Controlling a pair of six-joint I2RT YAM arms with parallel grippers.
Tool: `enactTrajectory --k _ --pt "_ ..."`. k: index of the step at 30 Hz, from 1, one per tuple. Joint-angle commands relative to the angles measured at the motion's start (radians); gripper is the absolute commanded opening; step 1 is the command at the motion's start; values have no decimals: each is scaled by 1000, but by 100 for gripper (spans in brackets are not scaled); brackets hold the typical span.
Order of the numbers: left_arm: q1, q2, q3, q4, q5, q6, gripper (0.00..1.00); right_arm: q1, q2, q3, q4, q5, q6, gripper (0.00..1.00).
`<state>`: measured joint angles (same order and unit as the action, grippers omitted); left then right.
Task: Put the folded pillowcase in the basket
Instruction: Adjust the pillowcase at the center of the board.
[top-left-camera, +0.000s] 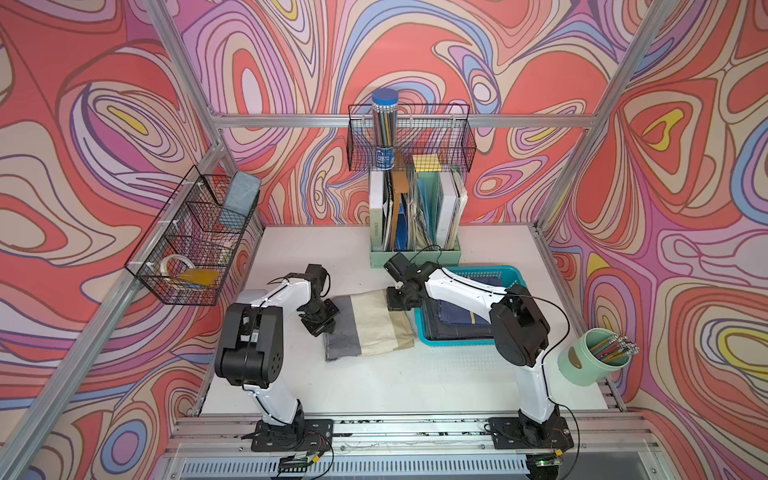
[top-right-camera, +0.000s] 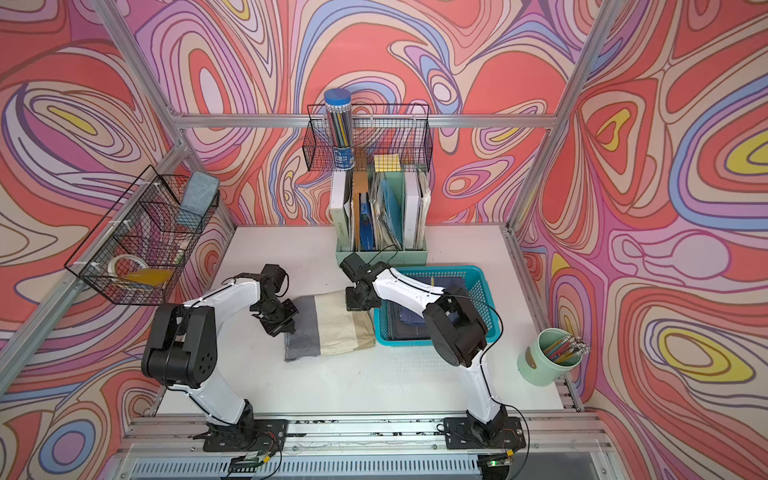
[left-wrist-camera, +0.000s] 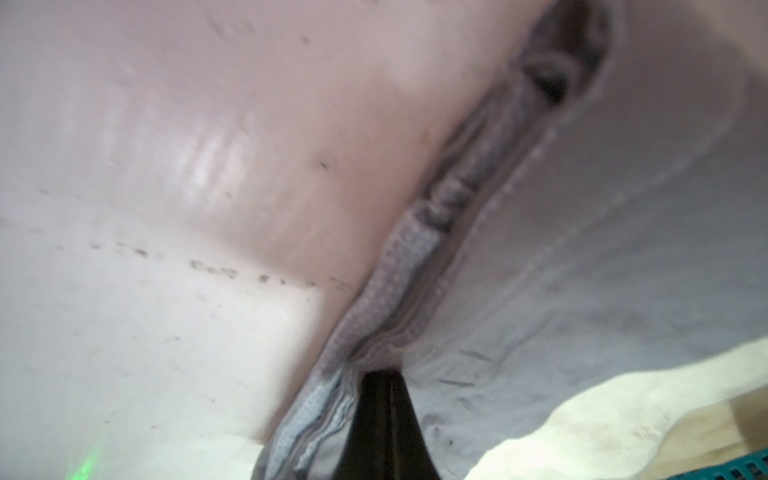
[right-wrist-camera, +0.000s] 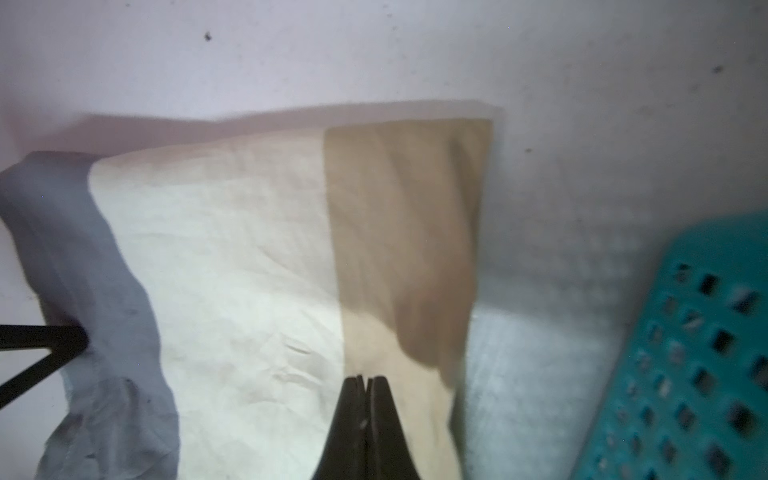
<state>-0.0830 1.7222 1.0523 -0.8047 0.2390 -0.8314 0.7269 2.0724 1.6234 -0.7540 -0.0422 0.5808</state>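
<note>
Tabletop (top-left-camera: 374, 386): left tool (top-left-camera: 329, 329), right tool (top-left-camera: 395, 306) pinch pillowcase (top-left-camera: 374, 328) ends.

Nothing legible: the blue label (top-left-camera: 384, 159) on the pencil tube (top-left-camera: 385, 120) is blurred.

Folded pillowcase (top-right-camera: 332, 328) flat on table (top-right-camera: 353, 382), just beside basket (top-right-camera: 478, 291).

The folded pillowcase (top-left-camera: 374, 328) lies on the table (top-left-camera: 374, 386), just left of the basket (top-left-camera: 453, 343) holding folded cloths (top-left-camera: 457, 318).
</note>
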Motion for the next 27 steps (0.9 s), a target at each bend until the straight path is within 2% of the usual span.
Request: enactTrajectory --k 1,6,11,14,16,21,23,24,25,27 --pt "5 43 20 -36 -8 64 0 -4 -48 -45 -10 48 -12 0" --pt "5 104 56 -32 16 83 0 -25 -103 -126 10 82 -7 0" --pt "25 136 136 -86 -39 128 0 -50 -124 -137 -20 100 -31 0" --pt "34 121 179 -109 -111 154 0 -50 -127 -126 -5 47 -38 0" --pt "40 135 216 -116 -120 178 0 -50 -126 -122 12 19 -38 0" --pt "43 213 314 -134 0 204 0 -45 -124 -121 39 -47 -54 0" --pt "43 183 312 -137 -48 205 0 -35 -124 -123 33 -52 -63 0" --pt "43 159 311 -142 -76 211 0 -31 -122 -124 29 -49 -65 1" --pt "43 129 310 -151 -98 221 0 -28 -122 -130 25 -46 -67 8" --pt "43 57 295 -160 -117 232 0 -16 -124 -143 19 -17 -68 14"
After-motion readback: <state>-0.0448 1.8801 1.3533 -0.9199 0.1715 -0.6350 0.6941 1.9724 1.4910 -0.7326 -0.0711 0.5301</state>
